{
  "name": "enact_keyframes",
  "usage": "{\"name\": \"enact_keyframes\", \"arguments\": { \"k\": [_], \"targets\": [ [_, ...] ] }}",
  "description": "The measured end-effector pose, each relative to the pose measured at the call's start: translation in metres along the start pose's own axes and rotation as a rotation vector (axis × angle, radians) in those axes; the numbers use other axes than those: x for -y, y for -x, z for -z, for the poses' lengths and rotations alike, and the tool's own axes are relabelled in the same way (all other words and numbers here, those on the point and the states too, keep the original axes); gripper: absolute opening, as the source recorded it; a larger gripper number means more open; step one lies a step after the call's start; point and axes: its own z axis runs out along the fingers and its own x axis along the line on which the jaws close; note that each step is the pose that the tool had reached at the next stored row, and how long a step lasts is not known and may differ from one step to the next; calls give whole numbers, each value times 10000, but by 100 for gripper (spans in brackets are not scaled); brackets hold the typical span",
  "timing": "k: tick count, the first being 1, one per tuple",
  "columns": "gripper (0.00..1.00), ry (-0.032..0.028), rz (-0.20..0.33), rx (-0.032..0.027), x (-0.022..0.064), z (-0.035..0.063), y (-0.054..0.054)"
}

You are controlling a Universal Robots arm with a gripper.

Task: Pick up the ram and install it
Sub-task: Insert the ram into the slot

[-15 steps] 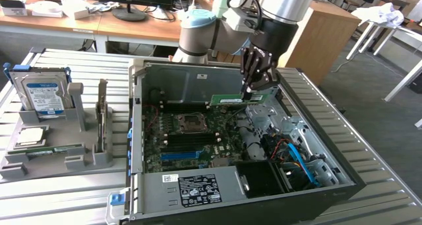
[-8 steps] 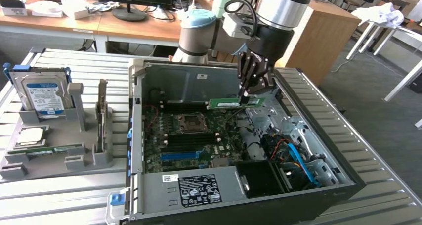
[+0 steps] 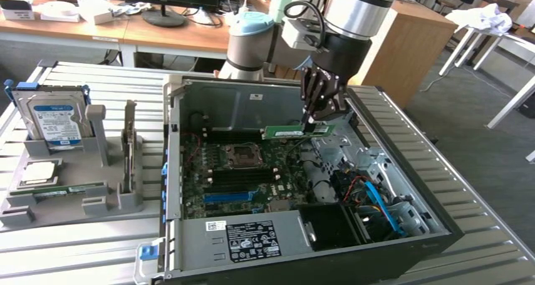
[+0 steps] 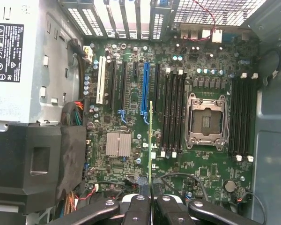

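Desks and a monitor stand behind a ribbed metal table [image 3: 84, 260] carrying an open computer case [image 3: 242, 103]. Above its motherboard [image 3: 242, 178], near the case's far wall, the gripper [image 3: 311, 123] pinches the ram [image 3: 297, 132] from above, jaws narrowed onto it. The ram is a long, thin green board held level and standing on its long edge. Seen from the wrist, it is a slim green line [image 4: 151, 136] over the motherboard.

Above the case [image 3: 242, 103] — fingers [image 3: 312, 98] grip the ram [image 3: 289, 133].

Bright even room light, pale sheen on the metal table [image 3: 75, 78], soft shade inside the computer case [image 3: 225, 100]
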Motion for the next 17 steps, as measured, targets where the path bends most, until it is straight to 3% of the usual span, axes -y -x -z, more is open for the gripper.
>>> {"name": "enact_keyframes", "arguments": {
  "k": [2,4,17],
  "targets": [
    [13,0,0,0,0,-3,0],
    [13,0,0,1,-4,-128,3],
    [13,1,0,0,-11,-171,5]
  ]
}}
